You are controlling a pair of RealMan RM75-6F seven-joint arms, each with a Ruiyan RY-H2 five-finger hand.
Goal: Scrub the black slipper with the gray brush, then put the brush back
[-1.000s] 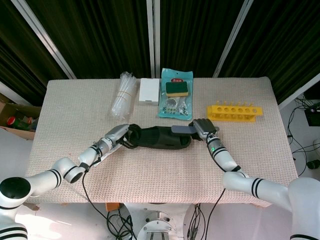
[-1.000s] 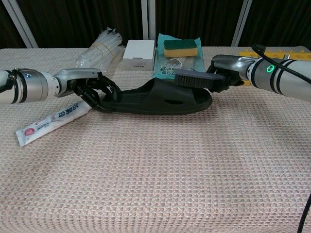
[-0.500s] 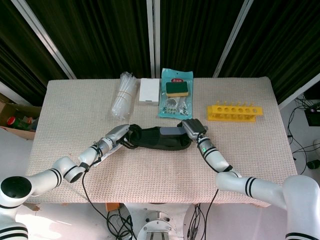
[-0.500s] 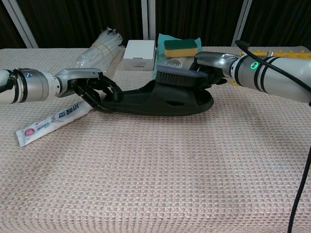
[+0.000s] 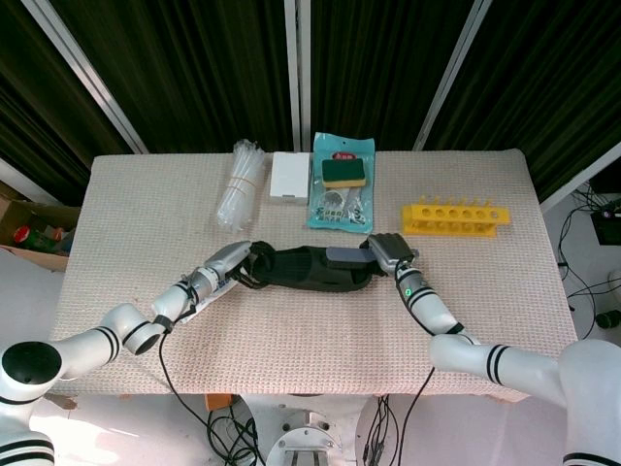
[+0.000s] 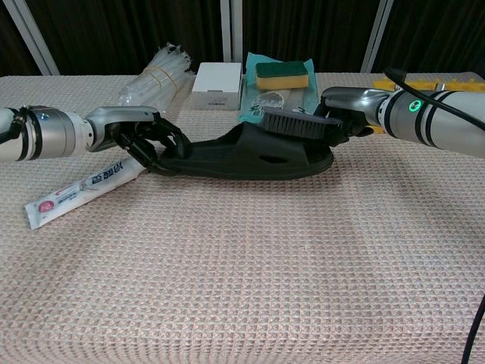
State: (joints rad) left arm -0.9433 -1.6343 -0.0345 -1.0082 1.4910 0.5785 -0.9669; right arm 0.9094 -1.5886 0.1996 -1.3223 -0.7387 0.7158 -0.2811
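1. My right hand [image 6: 350, 121] has just drawn the gray brush [image 6: 299, 123] back from further in along the black slipper [image 6: 246, 155] toward its far end, so I judge I'm mid-scrub, with the return of the brush not yet due.
2. That hand's fingers are clenched around the brush handle, bristles on the slipper's strap.
3. My left hand [image 6: 140, 136] grips the slipper's near end, fingers curled over its edge, beside the white packet [image 6: 79, 188].
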